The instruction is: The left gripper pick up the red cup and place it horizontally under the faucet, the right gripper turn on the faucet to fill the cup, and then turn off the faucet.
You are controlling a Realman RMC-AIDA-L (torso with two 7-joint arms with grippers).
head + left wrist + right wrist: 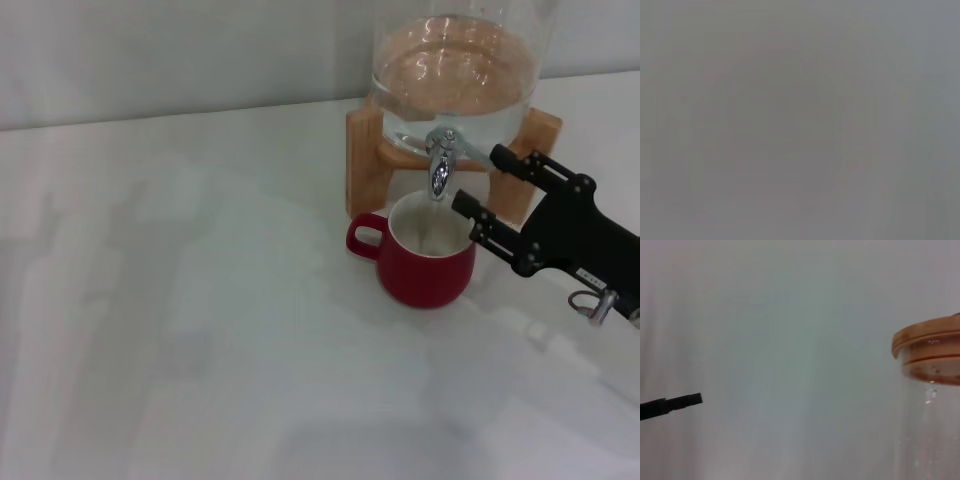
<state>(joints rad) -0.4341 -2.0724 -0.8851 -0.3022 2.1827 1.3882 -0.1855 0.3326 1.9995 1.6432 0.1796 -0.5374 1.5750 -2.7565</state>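
Note:
The red cup (425, 258) stands upright on the white table, its white inside directly below the chrome faucet (441, 163) and its loop handle pointing left. The faucet projects from a clear glass jar (455, 75) holding water, set on a wooden stand (365, 160). My right gripper (480, 178) is open just right of the faucet, its two black fingers pointing at it, one beside the lever and one over the cup's right rim, nothing between them. One black fingertip (686, 400) shows in the right wrist view. The left gripper is out of view; the left wrist view shows only grey.
The white table (180, 330) spreads out to the left and in front of the cup. A pale wall runs along the back. The jar's wooden lid (930, 347) shows in the right wrist view.

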